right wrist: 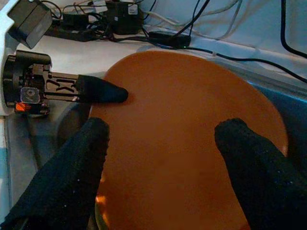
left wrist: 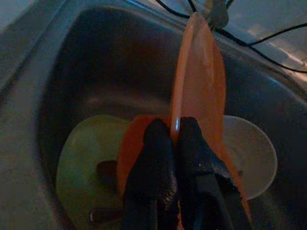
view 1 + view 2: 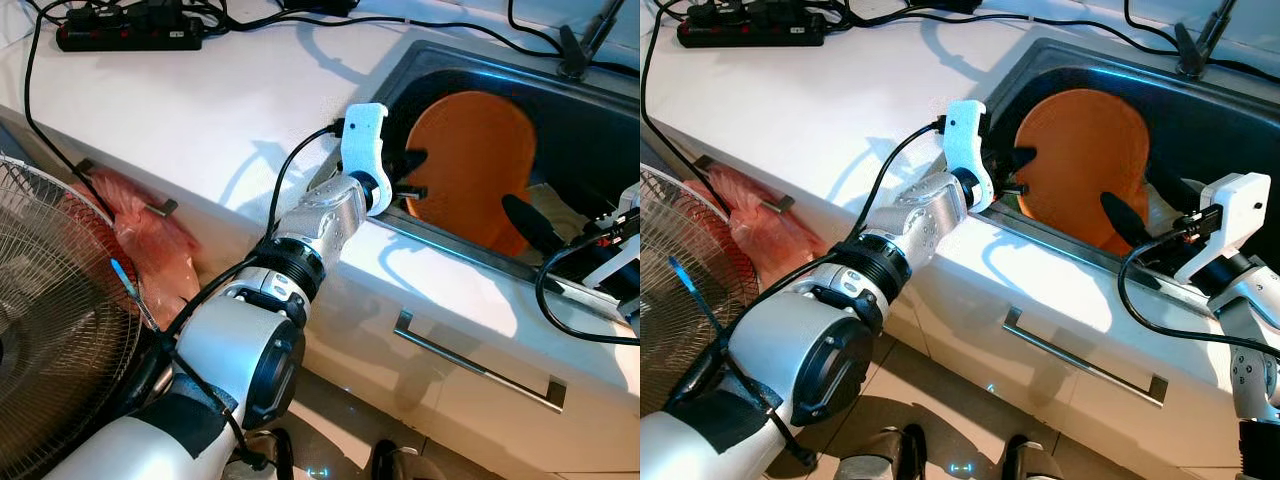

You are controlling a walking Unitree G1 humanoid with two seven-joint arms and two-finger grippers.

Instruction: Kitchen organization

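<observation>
The plate (image 3: 1080,160) is held upright in the sink (image 3: 1230,130), rim pinched by the left gripper (image 3: 1012,172); the right gripper (image 3: 1140,215), spread wide, faces its flat side.

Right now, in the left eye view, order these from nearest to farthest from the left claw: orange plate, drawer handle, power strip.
1. Orange plate: in the sink, its edge clamped in the left claw.
2. Drawer handle: below the counter edge, on the cabinet front.
3. Power strip: far back on the counter, to the robot's left.
</observation>
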